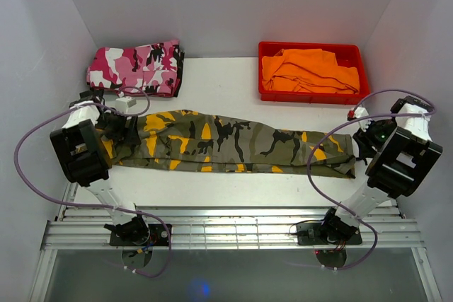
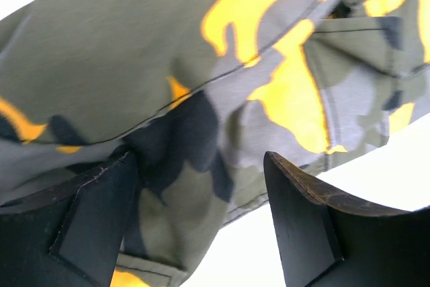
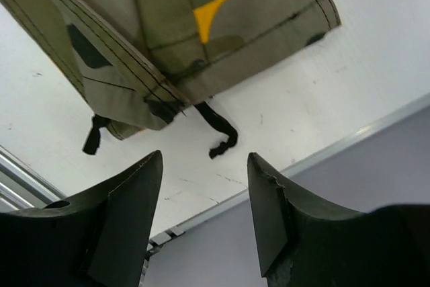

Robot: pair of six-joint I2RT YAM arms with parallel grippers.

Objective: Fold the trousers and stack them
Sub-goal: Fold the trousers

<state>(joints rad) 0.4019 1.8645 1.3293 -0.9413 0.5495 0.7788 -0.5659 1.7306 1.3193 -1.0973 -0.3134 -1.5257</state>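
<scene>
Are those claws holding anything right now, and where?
Nothing is held. Both stand open: left gripper over the trousers, right gripper just off their hem.

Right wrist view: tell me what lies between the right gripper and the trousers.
Only bare white table and two black cord ends trailing from the trousers, seen in the right wrist view.
</scene>
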